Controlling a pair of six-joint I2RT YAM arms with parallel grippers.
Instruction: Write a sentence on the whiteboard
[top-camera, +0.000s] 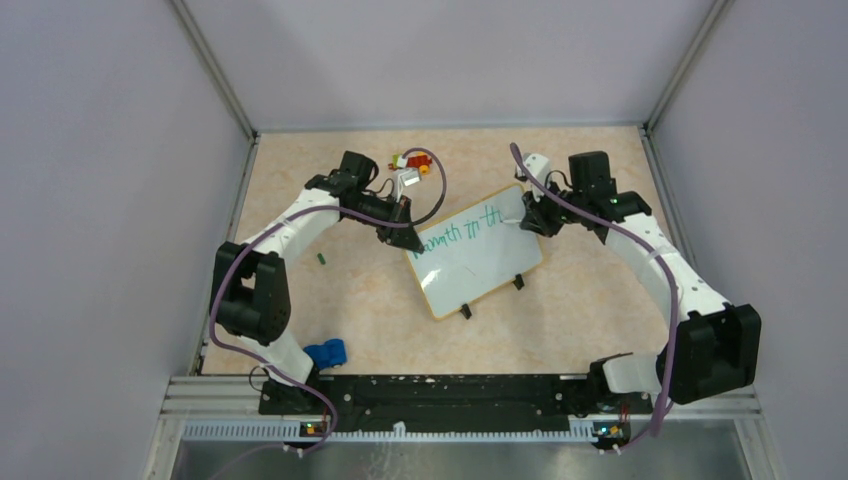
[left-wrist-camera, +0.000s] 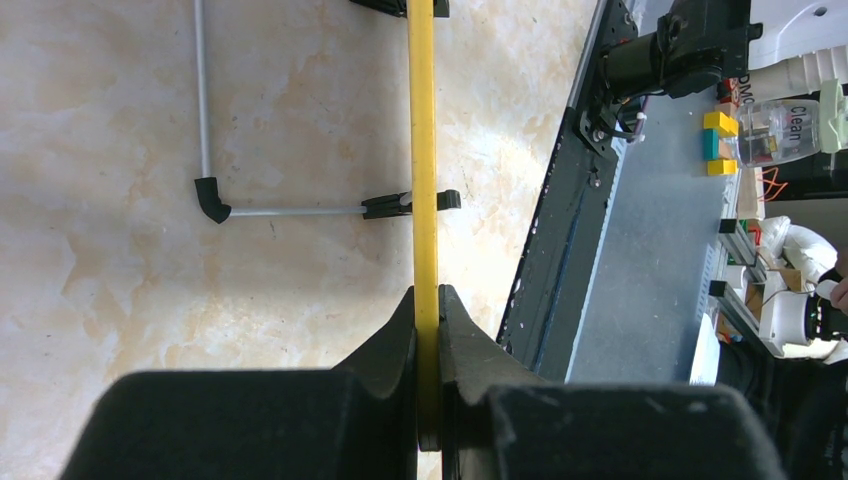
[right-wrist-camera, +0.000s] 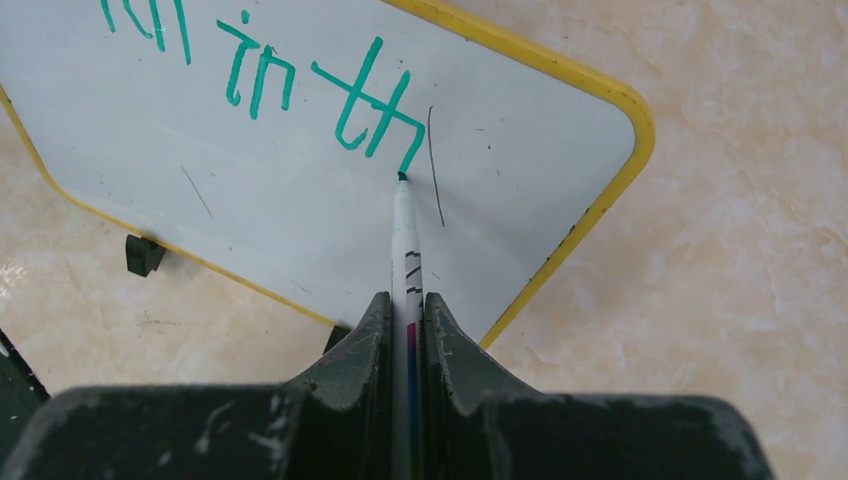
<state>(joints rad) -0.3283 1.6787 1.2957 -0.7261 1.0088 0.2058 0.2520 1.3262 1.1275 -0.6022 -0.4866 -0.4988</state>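
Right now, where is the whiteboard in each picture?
Top external: the whiteboard sits in the middle of the picture, turned at an angle.
Left wrist: it is seen edge-on; its yellow rim runs up the middle, pinched in the left gripper.
Right wrist: it fills the upper left, with green writing on it.
Shared landmark: the yellow rim, and the little black feet beside it.

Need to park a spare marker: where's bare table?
Bare: strip between whiteboard and base rail; far edge between coloured clutter and right arm. Crowded: whiteboard's far corners, at left gripper and right gripper; blue object at near left.
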